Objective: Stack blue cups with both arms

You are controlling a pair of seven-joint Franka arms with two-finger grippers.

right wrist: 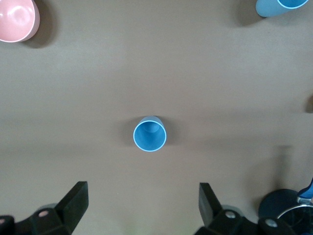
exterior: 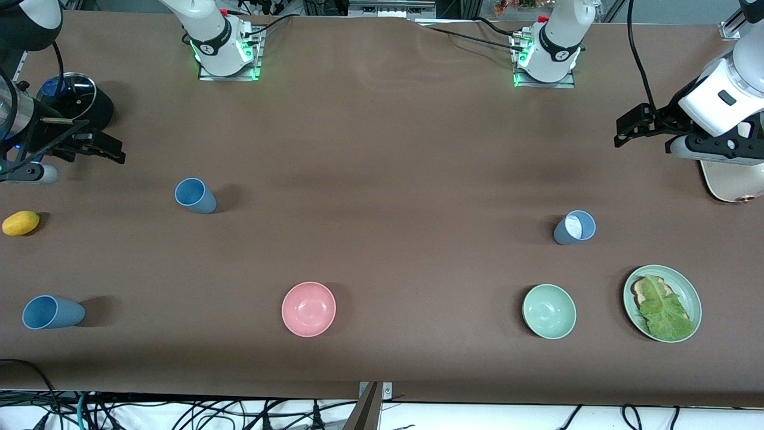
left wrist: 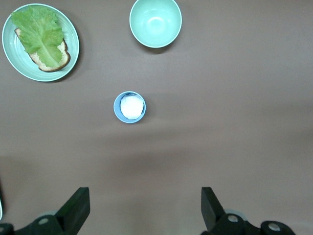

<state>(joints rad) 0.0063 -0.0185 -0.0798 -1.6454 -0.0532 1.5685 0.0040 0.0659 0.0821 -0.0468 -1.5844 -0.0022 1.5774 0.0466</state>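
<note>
No legible writing or brand marks appear on any item.

Table (exterior: 382, 149): covered in matte brown sheeting.

Blue cups, three, plain matte tapered tumblers, all upright and well apart:
- bright blue cup (exterior: 195, 195) (right wrist: 149, 134), toward the right arm's end, round rim, blue inside;
- second bright blue cup (exterior: 52, 312) (right wrist: 283, 6), same end, nearer the front camera;
- greyer blue cup (exterior: 575, 227) (left wrist: 130, 107), whitish inside, toward the left arm's end.

Pink bowl (exterior: 308, 309) (right wrist: 17, 19): smooth, round.
Pale green bowl (exterior: 549, 311) (left wrist: 155, 22): smooth, glossy, beside the green plate (exterior: 692, 295) (left wrist: 72, 46) carrying toast under a crinkled lettuce leaf (exterior: 665, 310) (left wrist: 40, 30).
Yellow lemon (exterior: 21, 223): oval, at the right arm's end.

Left gripper (exterior: 624, 131) (left wrist: 145, 213): black, jaws spread, over bare table at the left arm's end.
Right gripper (exterior: 110, 149) (right wrist: 144, 210): black, jaws spread, over bare table at the right arm's end.
</note>
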